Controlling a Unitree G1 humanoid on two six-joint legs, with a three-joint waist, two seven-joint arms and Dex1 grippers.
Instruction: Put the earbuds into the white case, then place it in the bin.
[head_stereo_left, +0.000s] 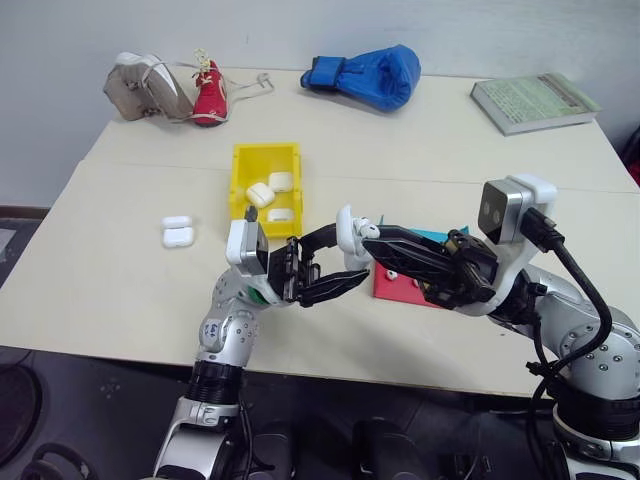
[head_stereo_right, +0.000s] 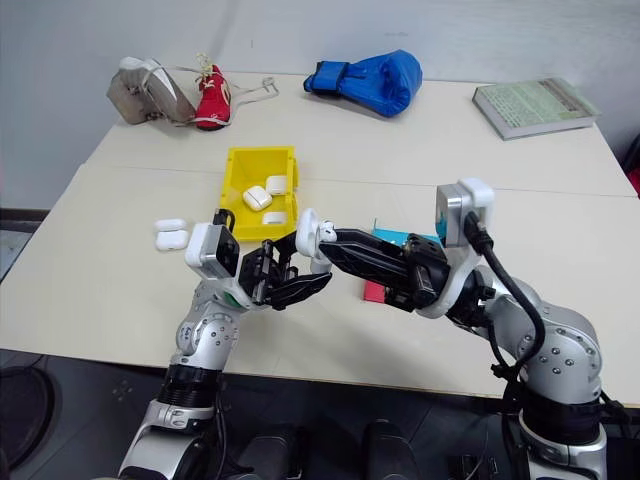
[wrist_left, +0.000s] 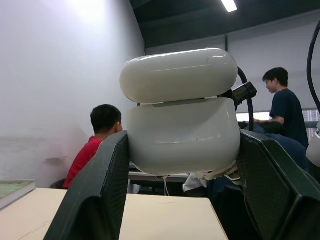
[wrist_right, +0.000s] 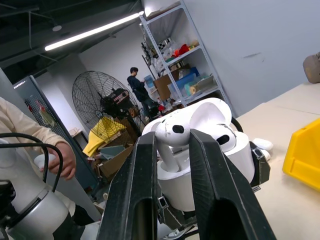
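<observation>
A pale tabletop (head_stereo_left: 420, 160) stands against a plain wall, carrying a book (head_stereo_left: 535, 101), a blue boxing glove (head_stereo_left: 368, 74), a small red shoe (head_stereo_left: 209, 95) and a grey pouch (head_stereo_left: 143, 90) along its far side.

Above the near edge the two arms meet. The left gripper (head_stereo_left: 335, 262) clamps the white case (wrist_left: 182, 132) between its two black fingers, lid hinged open, as the left wrist view shows. The right gripper (head_stereo_left: 365, 245) comes in from the opposite side and pinches one of the earbuds (wrist_right: 172, 131) at its fingertips, directly over the case's open mouth. In the right wrist view the earbud's stem points down into the case, but whether it is fully seated cannot be told.

The bin (head_stereo_left: 240, 165) sits on the table just beyond the left gripper and already holds three closed white cases (head_stereo_left: 271, 197). One more white case (head_stereo_left: 177, 231), its lid open, lies on the table beside the left gripper, away from the right arm. A red-and-blue tray (head_stereo_left: 395, 285) lies under the right gripper.

As a judgement, the task is midway: the case is lifted and opened, and an earbud is going in. Left to do are releasing the bud, any second bud (more are visible on the tray), shutting the lid and dropping the case into the bin.
</observation>
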